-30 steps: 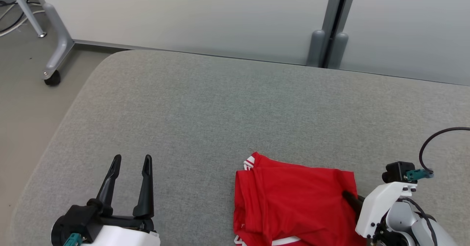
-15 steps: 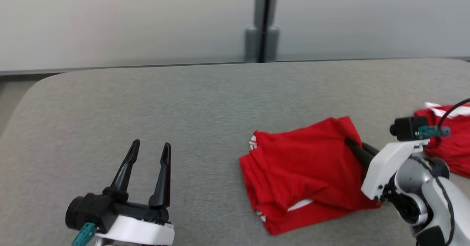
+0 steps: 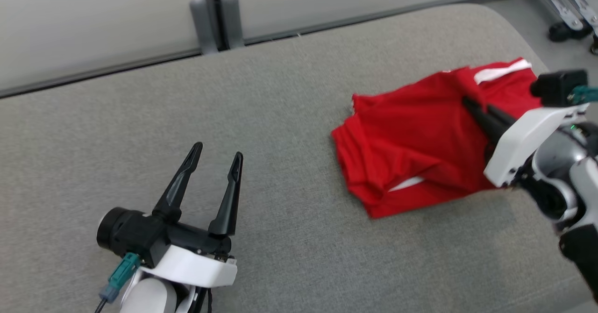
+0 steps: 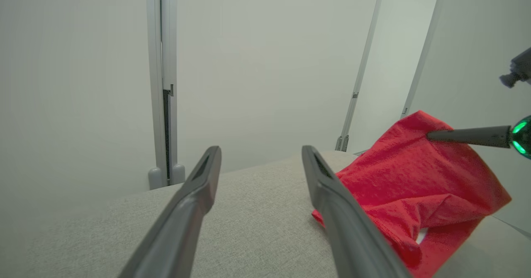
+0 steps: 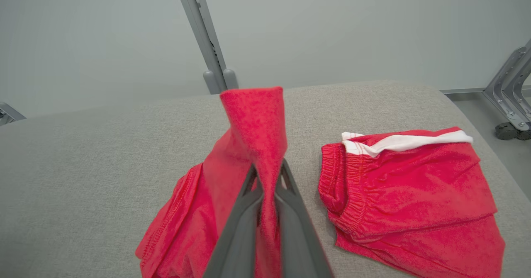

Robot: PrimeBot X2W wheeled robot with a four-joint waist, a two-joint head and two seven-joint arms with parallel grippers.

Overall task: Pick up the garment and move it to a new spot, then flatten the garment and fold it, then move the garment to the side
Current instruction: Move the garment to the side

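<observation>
Garment (image 3: 411,147) diagonal, corner in right end effector (image 3: 467,102)

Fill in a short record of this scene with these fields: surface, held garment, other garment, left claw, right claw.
surface: grey fabric-covered surface
held garment: folded red fabric garment, one edge raised, the rest resting on the surface
other garment: red shorts with a white stripe and elastic waistband, lying beside it
left claw: left claw open, apart from both garments
right claw: right claw shut on the raised edge
</observation>
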